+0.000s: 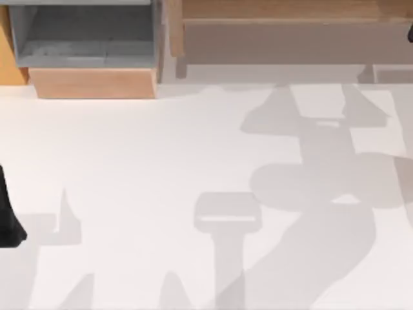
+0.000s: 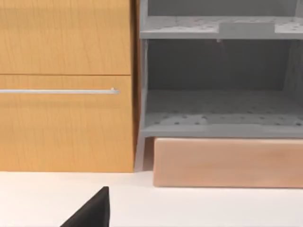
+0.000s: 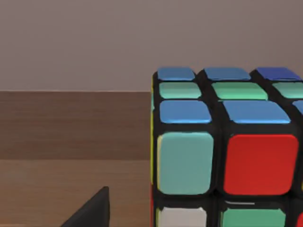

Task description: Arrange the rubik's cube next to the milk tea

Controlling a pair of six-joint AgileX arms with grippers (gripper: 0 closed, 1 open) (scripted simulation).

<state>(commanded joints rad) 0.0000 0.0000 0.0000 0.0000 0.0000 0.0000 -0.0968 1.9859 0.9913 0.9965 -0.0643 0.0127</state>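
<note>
The rubik's cube (image 3: 222, 156) looms very close in the right wrist view, with blue, green, red, white and yellow stickers on black edges. It stands before a brown wooden surface (image 3: 71, 156). A black part of my right gripper (image 3: 92, 210) lies just beside the cube's near corner; I cannot tell whether it touches the cube. The milk tea is out of view. My left arm (image 1: 8, 219) sits at the table's left edge, and a black part of its gripper (image 2: 92, 210) hangs over the white table facing the cabinets.
A grey open shelf unit (image 1: 84, 35) on a pale wooden base (image 1: 93, 82) stands at the back left, next to an orange wooden cabinet (image 2: 64, 85) with a metal handle. A long wooden shelf (image 1: 290, 13) runs along the back right. Arm shadows cross the white table (image 1: 142, 168).
</note>
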